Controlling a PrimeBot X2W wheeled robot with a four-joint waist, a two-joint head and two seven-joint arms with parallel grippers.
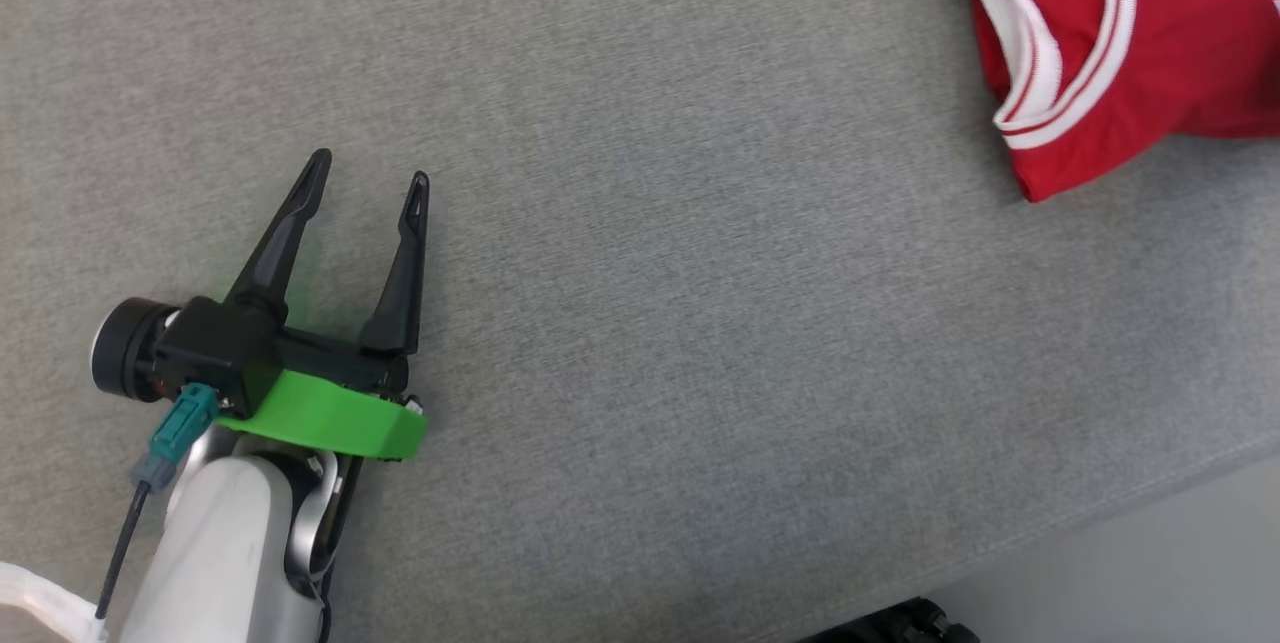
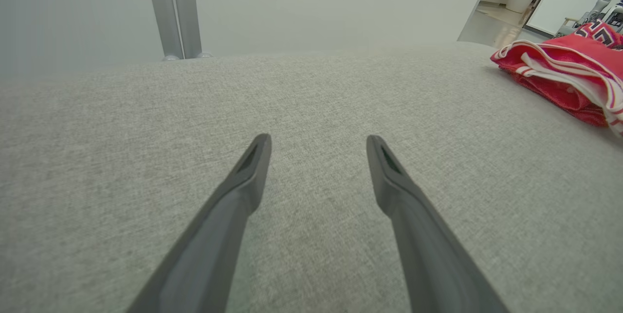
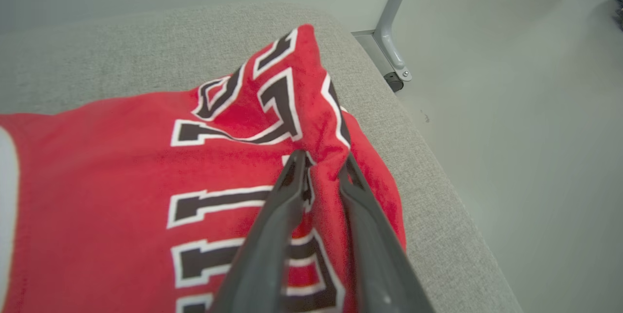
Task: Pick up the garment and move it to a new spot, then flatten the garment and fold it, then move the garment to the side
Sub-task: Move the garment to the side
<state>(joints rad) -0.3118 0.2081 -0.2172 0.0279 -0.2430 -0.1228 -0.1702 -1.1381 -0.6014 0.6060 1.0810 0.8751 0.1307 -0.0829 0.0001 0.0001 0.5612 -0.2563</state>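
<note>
Found left hand (image 1: 370, 168) spread wide, holding nothing, low over grey table (image 1: 700, 323), well apart from red garment (image 1: 1180, 53). Noted garment lying on table to robot's right, near table's edge. Found right hand (image 3: 323, 156) narrowly parted, raised ridge of garment between its fingers; gripped or merely straddled, cannot tell.
</note>
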